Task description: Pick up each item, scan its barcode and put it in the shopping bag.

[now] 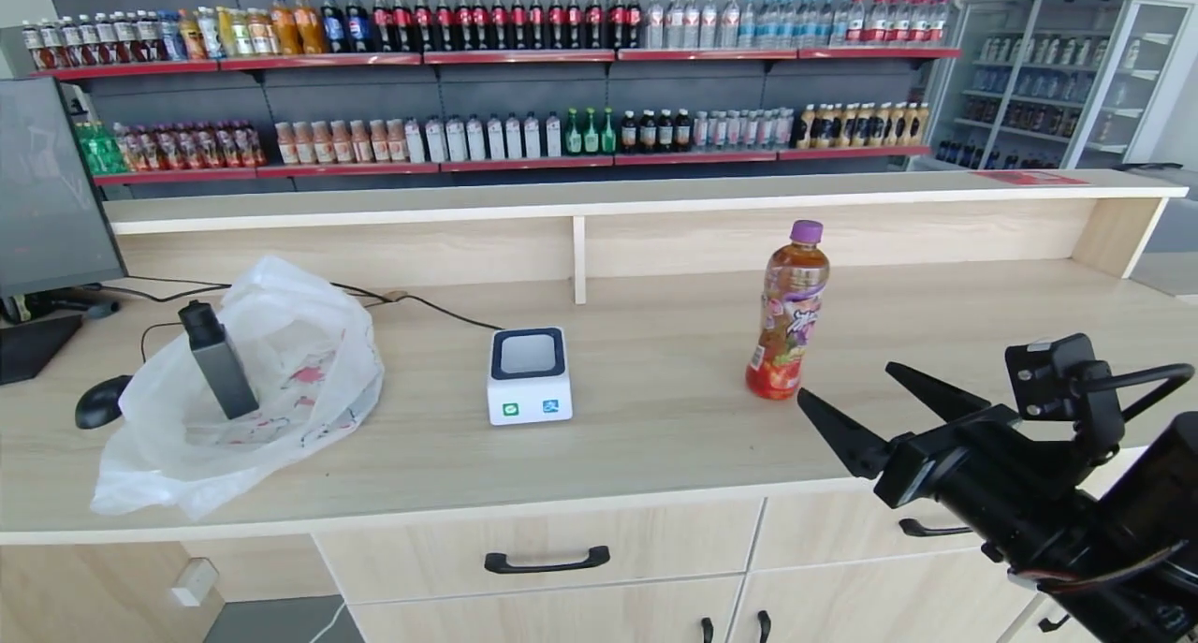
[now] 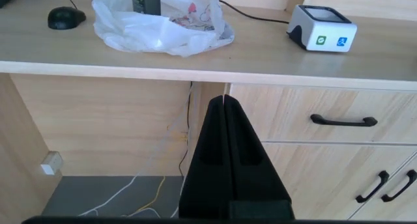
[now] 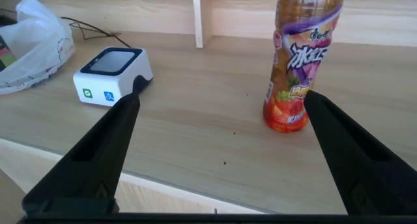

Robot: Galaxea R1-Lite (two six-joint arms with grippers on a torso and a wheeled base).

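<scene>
Now, picking up the right gripper (image 1: 844,381) low over the front edge of the counter (image 1: 655,437), with fingers spread wide and nothing between them. Just beyond its tips, close but apart, catching the drink bottle (image 1: 788,311): orange liquid, purple cap, upright on the counter. From the right wrist view, seeing it ahead of the open gap and nearer one finger than the other. Farther off to this gripper's left, spotting the white barcode scanner (image 1: 529,374) with its window facing up. Beyond that again, well away from the right gripper, finding the white plastic shopping bag (image 1: 309,381) slumped open on the counter, with a grey boxy item (image 1: 217,358) standing tilted inside. Past the bag, noting a black mouse (image 1: 98,401) and a dark monitor (image 1: 47,194). Over to the left gripper (image 2: 225,100): pressed fully together, holding nothing, hanging below the counter's edge in front of the cabinet (image 2: 117,120). Up above and beyond it, seeing the bag and the scanner, with black drawer handles (image 2: 343,121) off to its side.
</scene>
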